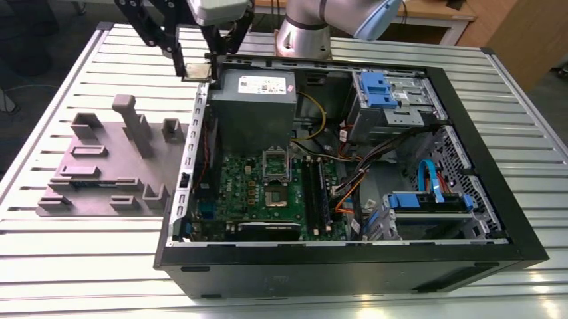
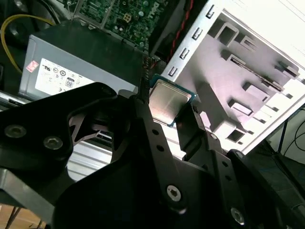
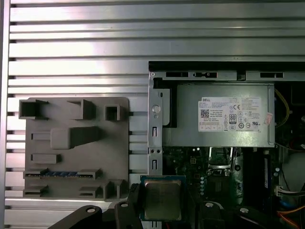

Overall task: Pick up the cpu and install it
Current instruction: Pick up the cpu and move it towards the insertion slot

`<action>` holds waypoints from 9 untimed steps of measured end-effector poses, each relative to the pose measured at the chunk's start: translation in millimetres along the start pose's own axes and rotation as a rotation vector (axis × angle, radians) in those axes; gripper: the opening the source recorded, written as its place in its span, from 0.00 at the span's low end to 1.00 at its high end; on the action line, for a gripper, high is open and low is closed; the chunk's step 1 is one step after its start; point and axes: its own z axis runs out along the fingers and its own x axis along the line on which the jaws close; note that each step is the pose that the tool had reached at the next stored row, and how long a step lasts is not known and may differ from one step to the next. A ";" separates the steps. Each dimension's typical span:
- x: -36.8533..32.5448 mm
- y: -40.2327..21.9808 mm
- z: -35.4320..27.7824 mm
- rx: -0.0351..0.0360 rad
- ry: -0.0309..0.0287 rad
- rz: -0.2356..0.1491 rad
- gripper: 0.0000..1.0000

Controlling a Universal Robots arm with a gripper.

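Pickup is done, installing is not: the jaws of the gripper (image 1: 197,65) pinch the cpu (image 1: 197,72) above the computer case (image 1: 355,259) wall, beside its power supply (image 1: 253,103), with the motherboard socket (image 1: 277,193) unfilled.

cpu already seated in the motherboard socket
No, in the second wrist view the cpu is clamped in the gripper, well away from the motherboard.

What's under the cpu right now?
In the first wrist view the cpu hangs over the case wall, motherboard beside; the spot directly beneath is covered.
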 end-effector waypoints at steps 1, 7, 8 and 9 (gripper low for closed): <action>-3.1 0.0 -0.1 0.0000 0.0000 0.000 0.47; -22.3 0.3 -0.8 0.0000 0.0000 0.000 0.47; -25.5 0.3 -0.9 0.0000 0.0000 0.000 0.47; -28.7 0.3 -1.0 -0.0001 -0.0001 0.000 0.47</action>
